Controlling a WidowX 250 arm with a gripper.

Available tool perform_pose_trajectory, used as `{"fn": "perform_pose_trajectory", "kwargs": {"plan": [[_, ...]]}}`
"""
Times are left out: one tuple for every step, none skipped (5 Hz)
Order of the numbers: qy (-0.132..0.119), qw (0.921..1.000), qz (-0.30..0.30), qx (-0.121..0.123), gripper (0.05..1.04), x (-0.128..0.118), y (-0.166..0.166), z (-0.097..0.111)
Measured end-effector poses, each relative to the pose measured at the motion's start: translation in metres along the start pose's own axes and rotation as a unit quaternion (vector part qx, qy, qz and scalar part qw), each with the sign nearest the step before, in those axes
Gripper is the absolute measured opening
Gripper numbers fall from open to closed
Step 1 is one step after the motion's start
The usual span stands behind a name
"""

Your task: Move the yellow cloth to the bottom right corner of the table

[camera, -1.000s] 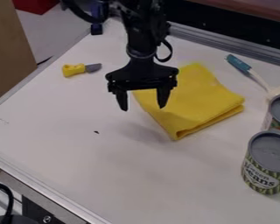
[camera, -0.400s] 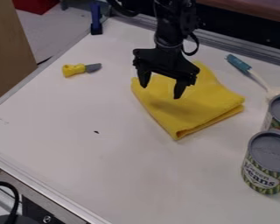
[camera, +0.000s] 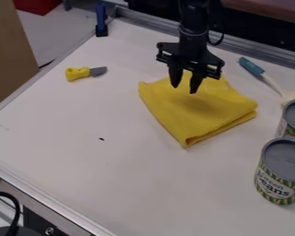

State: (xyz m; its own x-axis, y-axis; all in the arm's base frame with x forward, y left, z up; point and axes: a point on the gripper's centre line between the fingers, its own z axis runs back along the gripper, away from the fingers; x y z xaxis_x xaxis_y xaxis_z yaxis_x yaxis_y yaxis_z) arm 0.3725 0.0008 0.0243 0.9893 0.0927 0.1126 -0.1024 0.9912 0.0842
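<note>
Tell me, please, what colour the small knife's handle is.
Yellow handle, clearest in the camera view.

White table [camera: 113, 179]; yellow cloth [camera: 202, 115], yellow-handled knife [camera: 82, 73], blue-handled utensil [camera: 253, 68], 2 cans [camera: 280, 171]

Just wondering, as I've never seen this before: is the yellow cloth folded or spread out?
Folded: the yellow cloth shows stacked layers along its lower right edge.

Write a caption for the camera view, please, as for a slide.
The tool hangs open over the folded yellow cloth, with two cans at the view's right edge.
</note>
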Motion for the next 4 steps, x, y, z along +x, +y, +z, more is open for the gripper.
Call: {"fn": "perform_pose_trajectory", "kwargs": {"plan": [[0.009,0.9999,-0.01,-0.009,0.166,0.006,-0.01,-0.01],[-0.01,0.9995,-0.029,-0.007,0.056,0.007,-0.018,-0.022],[-0.016,0.9979,-0.058,-0.023,0.052,0.004,-0.024,-0.027],[0.0,0.9962,-0.081,-0.032,0.052,-0.002,-0.027,-0.037]]}}
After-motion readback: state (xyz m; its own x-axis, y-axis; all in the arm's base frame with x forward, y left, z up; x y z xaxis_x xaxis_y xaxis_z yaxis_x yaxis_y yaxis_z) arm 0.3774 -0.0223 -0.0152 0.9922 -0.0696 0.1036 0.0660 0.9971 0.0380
